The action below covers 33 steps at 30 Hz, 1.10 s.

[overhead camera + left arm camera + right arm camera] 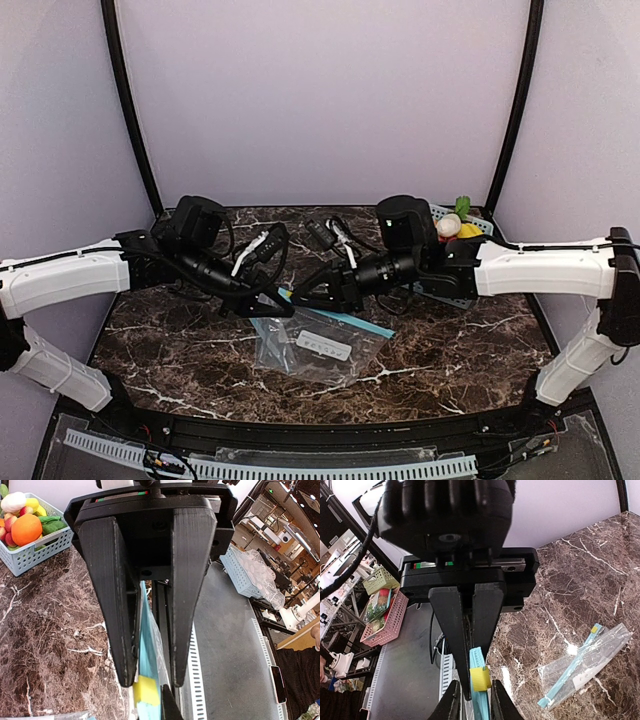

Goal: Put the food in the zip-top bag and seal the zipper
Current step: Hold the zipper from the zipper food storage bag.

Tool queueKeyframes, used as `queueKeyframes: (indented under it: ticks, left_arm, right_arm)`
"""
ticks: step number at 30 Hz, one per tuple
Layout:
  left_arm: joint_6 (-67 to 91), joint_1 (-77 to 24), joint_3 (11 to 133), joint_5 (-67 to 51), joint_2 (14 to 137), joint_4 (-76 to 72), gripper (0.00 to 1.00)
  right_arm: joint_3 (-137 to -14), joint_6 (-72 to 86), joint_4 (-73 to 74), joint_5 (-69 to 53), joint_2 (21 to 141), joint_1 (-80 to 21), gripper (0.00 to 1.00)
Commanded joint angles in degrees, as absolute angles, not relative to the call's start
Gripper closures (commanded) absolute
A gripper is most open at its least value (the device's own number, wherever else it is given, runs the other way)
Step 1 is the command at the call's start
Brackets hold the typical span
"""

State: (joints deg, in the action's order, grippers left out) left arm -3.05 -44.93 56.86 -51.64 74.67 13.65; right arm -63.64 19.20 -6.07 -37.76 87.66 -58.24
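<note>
The left hand [152, 677] is open around the blue zipper strip of the zip-top bag [149, 650], with the yellow slider [146, 690] just past its fingertips. The right hand [474, 665], narrow, pinches that strip close by. No food shows inside the bag. The food [26, 528] sits in the basket [35, 555] at the far right corner, so filling and sealing both seem left to do. The hands crowd each other mid-worktop [180, 350]. Bare marble surrounds them, and the basket lies behind the right arm.

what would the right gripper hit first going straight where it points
Likely the black fingers of the left gripper, facing it just beyond the blue plastic zipper strip it pinches; depth unclear.
</note>
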Motion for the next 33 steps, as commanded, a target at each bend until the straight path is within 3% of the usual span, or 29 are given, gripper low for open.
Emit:
queueKeyframes:
  ticks: [1, 12, 28, 33]
  left_arm:
    - [-4.1, -45.4, 57.9, -51.9, 74.7, 14.7, 0.99]
    - [-4.3, -45.4, 58.1, -51.7, 74.5, 14.9, 0.99]
    - [-4.3, -45.4, 57.9, -48.5, 74.3, 14.9, 0.99]
    - [-4.2, -45.4, 57.8, -47.2, 73.9, 14.7, 0.99]
  right_arm:
    - [-65.3, 19.9, -8.8, -38.6, 88.6, -58.8, 0.79]
    - [-65.6, 20.4, -9.1, -38.1, 88.9, -58.7, 0.74]
    - [-64.7, 21.1, -10.2, -39.0, 88.7, -58.8, 0.97]
    - [-64.1, 20.8, -9.9, -38.0, 88.1, -58.8, 1.0]
